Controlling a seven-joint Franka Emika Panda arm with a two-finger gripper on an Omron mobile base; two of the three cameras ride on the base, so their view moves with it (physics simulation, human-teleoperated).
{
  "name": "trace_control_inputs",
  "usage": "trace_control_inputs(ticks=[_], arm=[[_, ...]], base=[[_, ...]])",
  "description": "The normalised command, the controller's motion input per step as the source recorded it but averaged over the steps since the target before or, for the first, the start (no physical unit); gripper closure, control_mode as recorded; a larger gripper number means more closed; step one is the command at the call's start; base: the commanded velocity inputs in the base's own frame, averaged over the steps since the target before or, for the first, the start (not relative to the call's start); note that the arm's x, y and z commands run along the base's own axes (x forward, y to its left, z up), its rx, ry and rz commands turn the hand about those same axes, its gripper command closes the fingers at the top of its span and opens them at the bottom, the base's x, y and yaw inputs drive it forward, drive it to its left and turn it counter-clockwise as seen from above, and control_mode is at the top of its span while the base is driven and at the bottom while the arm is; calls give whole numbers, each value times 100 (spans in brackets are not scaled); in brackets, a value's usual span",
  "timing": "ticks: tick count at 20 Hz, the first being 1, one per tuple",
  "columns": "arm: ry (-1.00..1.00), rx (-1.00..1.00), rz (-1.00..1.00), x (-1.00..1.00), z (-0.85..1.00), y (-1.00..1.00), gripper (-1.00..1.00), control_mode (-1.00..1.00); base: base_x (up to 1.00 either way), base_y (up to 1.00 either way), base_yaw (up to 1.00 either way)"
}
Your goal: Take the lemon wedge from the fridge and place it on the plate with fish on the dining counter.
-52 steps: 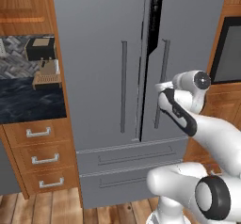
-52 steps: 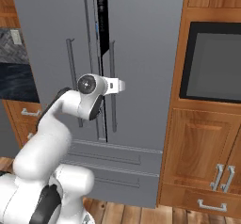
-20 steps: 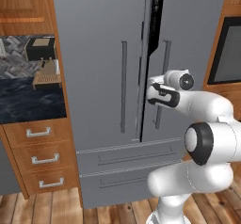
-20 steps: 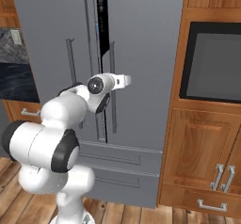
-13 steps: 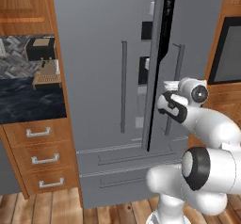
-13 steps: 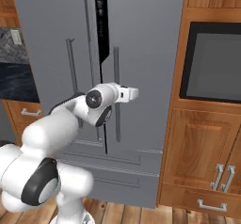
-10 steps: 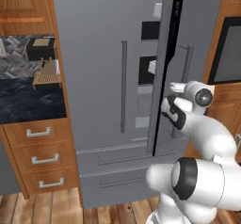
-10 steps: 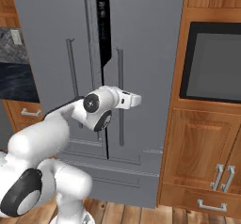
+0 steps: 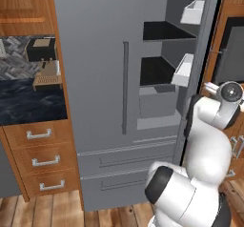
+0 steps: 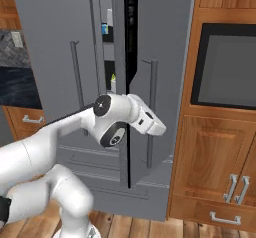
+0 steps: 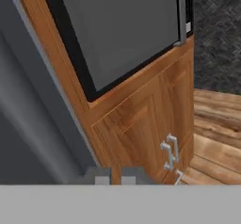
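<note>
A white robot arm stands in front of a tall grey fridge (image 9: 95,78) in a simulated kitchen. The fridge's right door (image 10: 160,82) is swung partly open. Through the opening, the left base view shows black inner shelves (image 9: 164,30) and white door bins (image 9: 183,71). The arm's hand reaches past the open door's edge toward its outer side, near the door's long bar handle (image 10: 151,112).

The pincer (image 11: 115,175) shows at the bottom of the hand view as two small grey tips set close together with only a narrow gap between them, so it looks slightly open and empty. That view looks at a wooden cabinet (image 11: 150,124) under a dark built-in oven (image 10: 227,64).

In the right base view, a tiny yellowish speck sits in the gap between the doors; it may be the lemon wedge (image 10: 113,78), but it is too small to be sure.

Judging by this, the task is at an early stage: the door is partly open. Reaching in, picking the wedge, and carrying it to the plate with fish all remain to be done.
</note>
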Motion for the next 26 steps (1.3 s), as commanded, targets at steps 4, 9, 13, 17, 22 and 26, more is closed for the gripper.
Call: trace_control_inputs(ticks=[4,9,13,17,22,26], arm=[[-15,8,-16,-100,32,-11,100,-100],[-8,-32,4,-57,1,100,100,-100],[-10,-31,1,2,3,100,100,-100],[-12,-17,-8,50,43,100,100,-100],[-15,-9,-24,47,65,100,100,-100],[-8,-6,-32,31,76,100,100,-100]], base=[[0,0,0],[0,0,0],[0,0,0],[0,0,0],[0,0,0],[0,0,0]])
